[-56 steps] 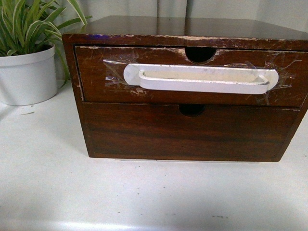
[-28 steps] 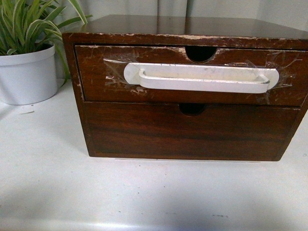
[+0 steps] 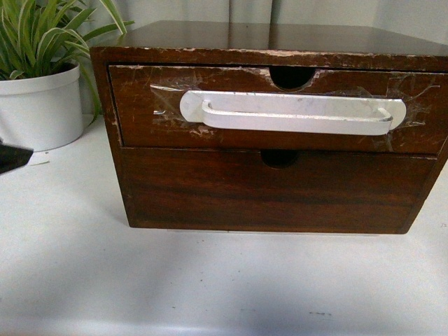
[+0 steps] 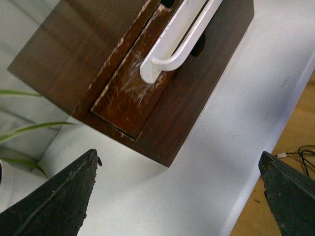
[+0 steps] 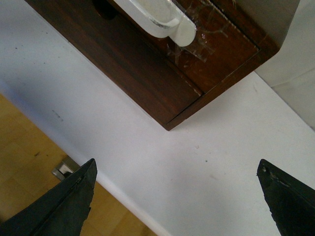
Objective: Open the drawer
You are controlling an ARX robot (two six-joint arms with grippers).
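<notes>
The drawer (image 3: 140,112) is the upper, scratched dark wood front of a small chest, shut, with a long white handle (image 3: 294,113) taped on and a semicircular notch (image 3: 291,77) above it. In the left wrist view the drawer (image 4: 128,98) and the handle's end (image 4: 162,61) show beyond my open, empty left gripper (image 4: 179,164), which hangs over the white table. In the right wrist view the handle's other end (image 5: 167,22) shows beyond my open, empty right gripper (image 5: 177,174). A dark tip at the front view's left edge (image 3: 10,155) is part of the left arm.
A plain lower drawer front (image 3: 280,192) sits under the task drawer. A potted plant in a white pot (image 3: 38,108) stands left of the chest. The white table (image 3: 210,280) ends at an edge above wooden floor (image 5: 29,147); cables (image 4: 300,152) lie there.
A dark tip of the left arm has come into the front view at the left edge. The chest and drawer have not moved.
</notes>
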